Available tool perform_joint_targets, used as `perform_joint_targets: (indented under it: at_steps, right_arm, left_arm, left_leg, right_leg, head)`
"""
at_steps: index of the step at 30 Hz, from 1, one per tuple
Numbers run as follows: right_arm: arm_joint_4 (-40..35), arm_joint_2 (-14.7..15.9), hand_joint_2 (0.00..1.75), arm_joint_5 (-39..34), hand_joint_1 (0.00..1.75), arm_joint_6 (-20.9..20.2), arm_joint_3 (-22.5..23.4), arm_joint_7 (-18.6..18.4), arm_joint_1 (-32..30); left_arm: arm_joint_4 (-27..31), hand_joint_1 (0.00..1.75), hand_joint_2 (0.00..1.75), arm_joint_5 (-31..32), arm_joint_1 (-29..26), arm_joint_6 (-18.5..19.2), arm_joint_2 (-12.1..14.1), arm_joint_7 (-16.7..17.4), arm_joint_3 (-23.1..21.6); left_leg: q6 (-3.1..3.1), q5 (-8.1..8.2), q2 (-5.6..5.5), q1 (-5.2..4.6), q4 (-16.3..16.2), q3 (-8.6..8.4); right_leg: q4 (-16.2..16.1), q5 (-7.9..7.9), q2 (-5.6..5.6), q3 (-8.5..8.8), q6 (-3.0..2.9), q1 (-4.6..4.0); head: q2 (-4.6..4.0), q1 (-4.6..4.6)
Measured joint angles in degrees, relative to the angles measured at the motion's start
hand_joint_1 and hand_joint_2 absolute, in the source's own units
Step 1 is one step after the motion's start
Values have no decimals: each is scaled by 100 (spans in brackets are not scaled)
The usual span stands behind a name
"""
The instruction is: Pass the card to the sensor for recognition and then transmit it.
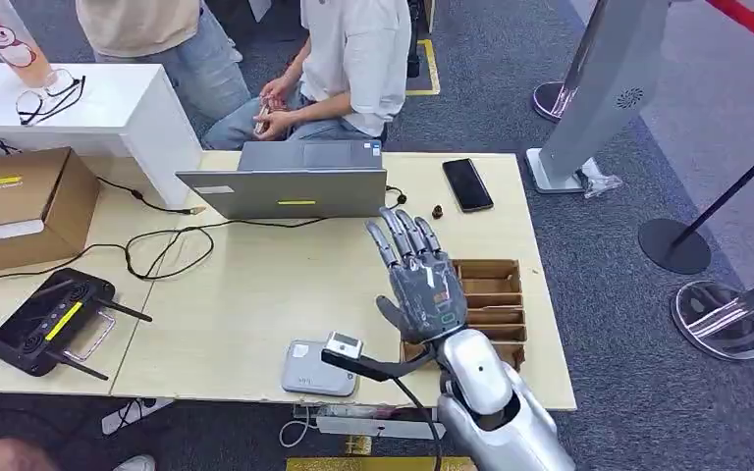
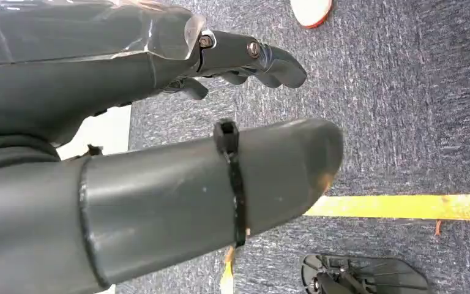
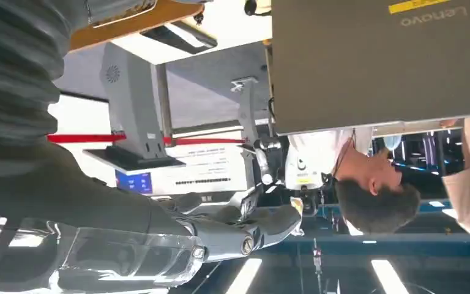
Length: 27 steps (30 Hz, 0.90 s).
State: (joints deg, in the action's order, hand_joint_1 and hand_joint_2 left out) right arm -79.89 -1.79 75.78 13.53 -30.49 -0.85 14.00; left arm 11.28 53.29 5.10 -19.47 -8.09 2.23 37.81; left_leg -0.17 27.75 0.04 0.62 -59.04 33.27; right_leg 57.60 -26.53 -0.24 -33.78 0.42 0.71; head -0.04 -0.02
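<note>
My right hand point(image 1: 420, 285) is raised above the light wooden table point(image 1: 245, 294), fingers spread and pointing away from me, holding nothing. It hovers at the near left edge of a wooden slotted box point(image 1: 491, 299); I cannot make out a card in it. A flat grey sensor pad point(image 1: 316, 371) lies near the table's front edge, left of my wrist. In the right wrist view the right hand point(image 3: 159, 214) has straight, empty fingers. My left hand point(image 2: 128, 153) hangs over blue carpet with nothing in it.
A grey laptop point(image 1: 295, 182) stands at the table's far side with a seated person point(image 1: 344, 69) behind it. A black phone point(image 1: 467, 183), a cardboard box point(image 1: 20, 206), a black controller point(image 1: 49, 322) and cables share the table. A grey kiosk point(image 1: 599, 88) and stanchion bases point(image 1: 673, 245) stand right.
</note>
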Motion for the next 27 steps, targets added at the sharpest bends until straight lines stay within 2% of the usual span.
perform_joint_targets:
  at_steps: [15, 21, 27]
  right_arm:
    - [-41, 127, 175, 98, 0, -560, 2, -122, 8]
    - [-33, 164, 175, 223, 0, -848, 2, -450, 82]
    - [13, 214, 175, 304, 0, -933, 50, -621, 121]
  left_arm:
    - [0, 0, 0, 0, -1, -7, -2, -44, 85]
    - [0, 0, 0, 0, -2, -11, -2, -70, 92]
    - [0, 0, 0, 0, -3, -13, -2, -70, 103]
  left_leg:
    - [0, 0, 0, 0, 0, 1]
    - [0, 0, 0, 0, 0, 1]
    - [0, 0, 0, 0, 0, 1]
  right_leg:
    - [0, 0, 0, 0, 0, 0]
    - [0, 0, 0, 0, 0, 0]
    - [0, 0, 0, 0, 0, 0]
  head:
    - [0, -2]
    - [0, -2]
    - [0, -2]
